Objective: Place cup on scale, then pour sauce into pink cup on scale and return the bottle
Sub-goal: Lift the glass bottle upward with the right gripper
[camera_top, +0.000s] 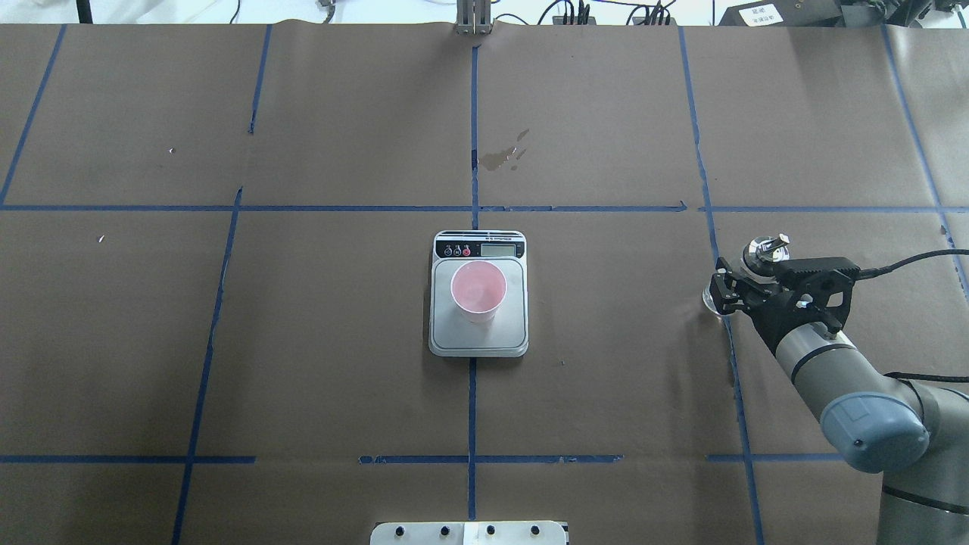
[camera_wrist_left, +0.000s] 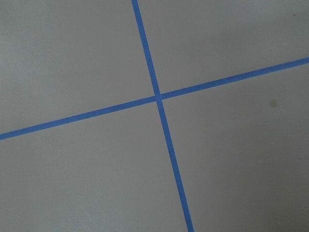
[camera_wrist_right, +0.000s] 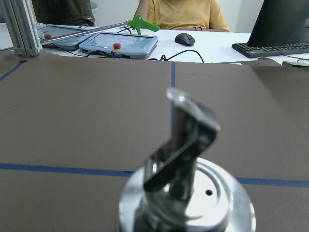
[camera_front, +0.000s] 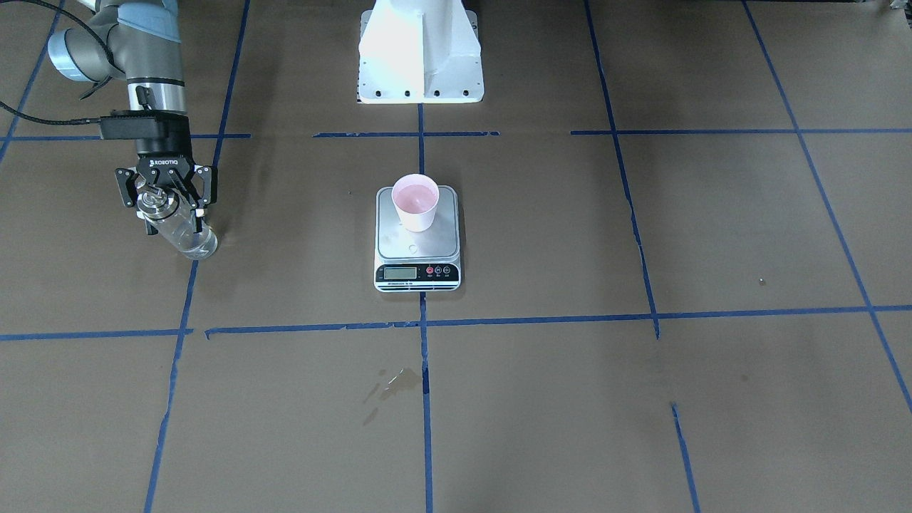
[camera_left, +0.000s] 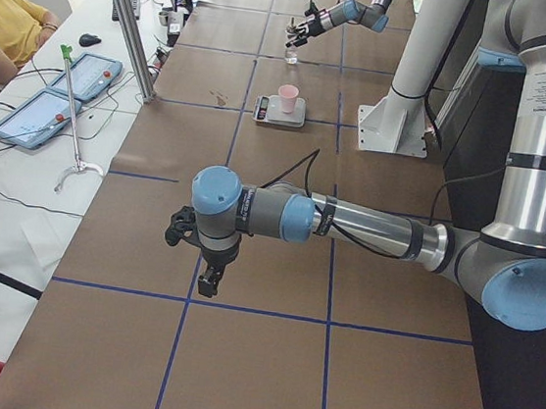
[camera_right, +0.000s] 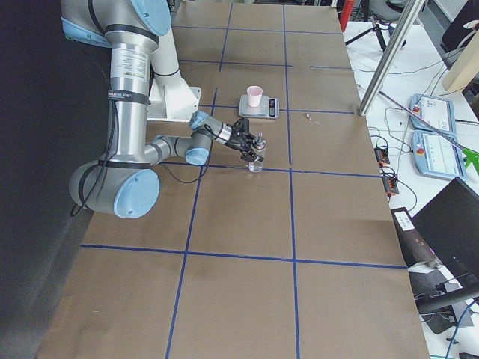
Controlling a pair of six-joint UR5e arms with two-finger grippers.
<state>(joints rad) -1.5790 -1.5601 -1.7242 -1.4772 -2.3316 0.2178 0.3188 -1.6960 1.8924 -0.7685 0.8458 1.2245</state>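
Bottle [camera_front: 178,228] stands upright on the worktop [camera_front: 641,427] out at the robot's right side, well apart from the scale [camera_front: 418,242], with its base at a blue tape line [camera_front: 187,299]. The right arm [camera_top: 825,356] has its jaws round the upper part, below the metal pourer [camera_wrist_right: 186,140]. One finger sits each side and, far as I can see, they're pressed onto the glass, so gripped rather than just flanked. Holding it high & side-on makes sense: the bottle can then be tipped spout-first.

Cup [camera_front: 415,201] sits upright abt mid-plate on the scale, clear of the display strip. That's prob so the full weight lands on the plate & the readout isn't hidden. Its inside is pink; can't tell if any liquid's in it. The sauce level in the bottle is too clear to see.

So the cup step's done. Whether the bottle's abt to leave for the pour or is being set back, I can't say from this.

Left arm [camera_left: 350,223] is way off at the other end, jaws pointing down over a tape crossing. They're open. Out of the right arm's path there, I'd guess.

There's a dark stain [camera_front: 392,385] on the worktop on the operators' side of the scale.
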